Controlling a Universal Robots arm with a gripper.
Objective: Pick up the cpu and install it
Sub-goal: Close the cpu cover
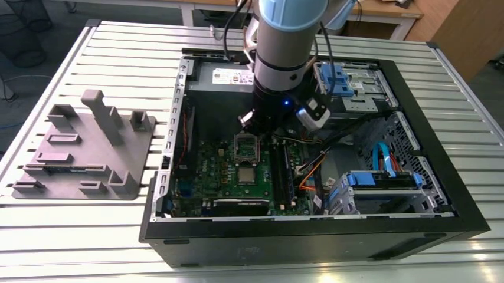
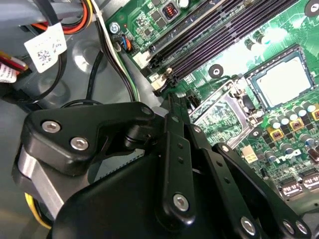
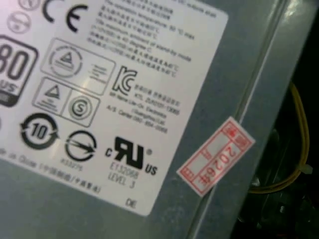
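Aluminium slats, pale and ribbed, make up the table (image 1: 118, 53); beyond its far edge are light wooden desks (image 1: 378, 9) and a blue-grey floor. A black sheet-metal computer case (image 1: 315, 236) lies open across the middle of the table. Toward the edge at the exterior view's left sits a matte grey plastic tray (image 1: 146, 141) with upright posts.

Inside the case, on the green motherboard (image 1: 221, 171), the small flat square cpu (image 1: 246, 173) with its silvery metal top lies in its dark-rimmed socket. In the second wrist view the cpu (image 2: 282, 82) rests just beside the rectangular silver metal socket frame (image 2: 225, 110), which is tilted up, open.

The grey-and-blue cylindrical robot arm (image 1: 287, 41) reaches down into the case. Its black jointed gripper (image 2: 178, 102) hangs above the board near the frame, apart from the cpu, fingers pressed together on nothing. Dark ribbed memory slots (image 2: 219, 40) run alongside.

In the first wrist view, a smooth grey metal power supply box (image 3: 234, 74) carries a glossy white label (image 3: 124, 74) and a red-and-white sticker (image 3: 215, 156).
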